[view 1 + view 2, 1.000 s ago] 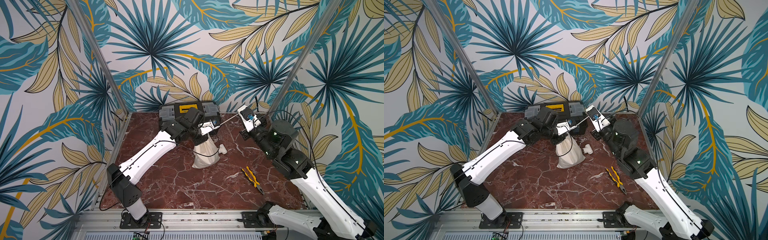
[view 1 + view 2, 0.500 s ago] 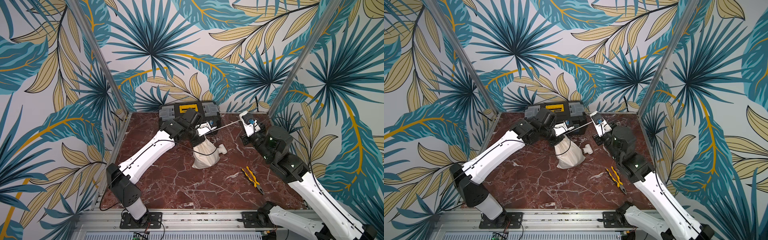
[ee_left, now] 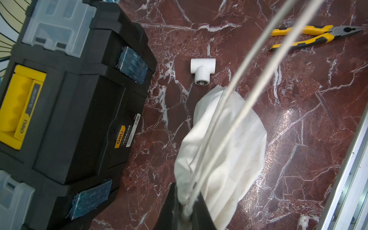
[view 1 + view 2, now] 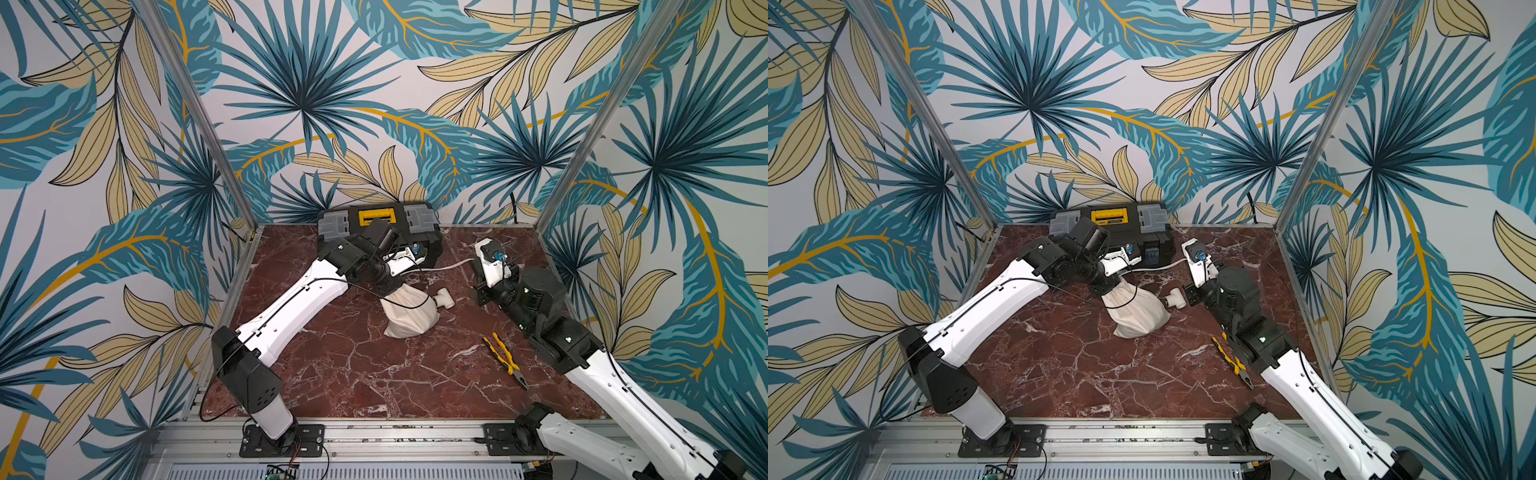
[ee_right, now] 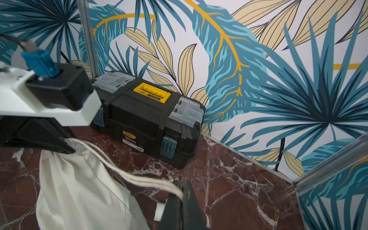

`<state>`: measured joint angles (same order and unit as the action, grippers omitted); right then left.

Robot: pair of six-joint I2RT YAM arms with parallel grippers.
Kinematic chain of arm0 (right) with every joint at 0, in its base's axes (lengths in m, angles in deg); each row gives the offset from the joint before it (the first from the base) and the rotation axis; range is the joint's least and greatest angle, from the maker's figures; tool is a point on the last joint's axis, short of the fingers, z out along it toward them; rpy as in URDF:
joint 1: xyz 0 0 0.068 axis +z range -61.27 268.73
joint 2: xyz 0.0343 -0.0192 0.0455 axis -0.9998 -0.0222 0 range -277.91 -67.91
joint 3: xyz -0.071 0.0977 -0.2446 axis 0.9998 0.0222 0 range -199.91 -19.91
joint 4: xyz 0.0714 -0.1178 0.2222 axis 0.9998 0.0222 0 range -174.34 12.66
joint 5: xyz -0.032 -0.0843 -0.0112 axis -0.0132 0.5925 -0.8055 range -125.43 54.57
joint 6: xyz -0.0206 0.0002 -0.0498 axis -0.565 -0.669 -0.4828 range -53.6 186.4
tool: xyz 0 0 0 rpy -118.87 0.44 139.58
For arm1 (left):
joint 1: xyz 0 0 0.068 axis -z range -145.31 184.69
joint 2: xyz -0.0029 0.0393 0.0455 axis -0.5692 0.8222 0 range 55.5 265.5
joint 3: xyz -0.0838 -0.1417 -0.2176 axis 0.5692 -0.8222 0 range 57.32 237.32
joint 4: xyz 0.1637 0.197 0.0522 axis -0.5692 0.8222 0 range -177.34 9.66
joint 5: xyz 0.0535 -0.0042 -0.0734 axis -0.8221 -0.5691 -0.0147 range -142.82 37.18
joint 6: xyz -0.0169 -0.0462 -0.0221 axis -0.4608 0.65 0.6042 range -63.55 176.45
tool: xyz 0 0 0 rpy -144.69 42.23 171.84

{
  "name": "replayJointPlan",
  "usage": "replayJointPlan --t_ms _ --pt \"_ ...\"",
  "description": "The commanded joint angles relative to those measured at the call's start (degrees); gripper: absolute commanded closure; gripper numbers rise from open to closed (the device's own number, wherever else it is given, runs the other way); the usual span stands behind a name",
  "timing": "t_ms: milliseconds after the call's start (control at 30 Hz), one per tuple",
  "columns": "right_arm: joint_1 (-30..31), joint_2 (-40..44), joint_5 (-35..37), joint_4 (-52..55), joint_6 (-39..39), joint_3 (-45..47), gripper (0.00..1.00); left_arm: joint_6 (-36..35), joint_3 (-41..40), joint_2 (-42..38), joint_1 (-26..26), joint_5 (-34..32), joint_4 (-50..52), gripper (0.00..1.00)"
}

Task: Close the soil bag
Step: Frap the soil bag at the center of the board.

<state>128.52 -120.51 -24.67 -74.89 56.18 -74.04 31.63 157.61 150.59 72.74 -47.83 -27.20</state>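
Note, your left claw [image 3: 187, 207] clamps the bag [image 4: 409, 318] neck while your right claw [image 5: 182, 194], at its 3 o'clock in a top view, pinches the cords [image 4: 449, 264].

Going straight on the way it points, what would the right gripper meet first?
Likely the toolbox, near corner; the right gripper, jaws shut on the soil bag cord, points toward it. Depth unclear.
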Motion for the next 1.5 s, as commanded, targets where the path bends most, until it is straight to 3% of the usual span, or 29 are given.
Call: replayJointPlan --t_ms 0,600,767,1000,1267,1467 --pt "-0.1 1.21 -2.18 -1.98 4.62 3.54 1.0 1.48 0.28 -2.17 -0.32 -1.38 1.51 1.0" --pt "0.98 -3.99 -14.69 -11.31 14.72 18.86 1.0 9.12 -8.64 -10.19 -0.22 0.95 -9.92 1.0" --pt "1.02 -4.8 -15.65 -11.57 15.49 19.87 1.0 11.14 -13.59 -13.57 -0.07 2.1 -15.85 1.0" --pt "1.14 -10.07 -18.97 -9.67 15.08 18.48 1.0 11.71 -13.56 -14.26 0.24 2.98 -16.01 1.0" --pt "1.11 -7.34 -19.4 -6.13 15.7 19.09 0.55 11.06 -13.79 -14.25 0.39 3.24 -15.67 1.0" --pt "1.11 -3.54 -18.24 -1.77 15.59 17.43 0.38 10.53 -13.69 -14.14 0.51 3.64 -15.67 1.0"
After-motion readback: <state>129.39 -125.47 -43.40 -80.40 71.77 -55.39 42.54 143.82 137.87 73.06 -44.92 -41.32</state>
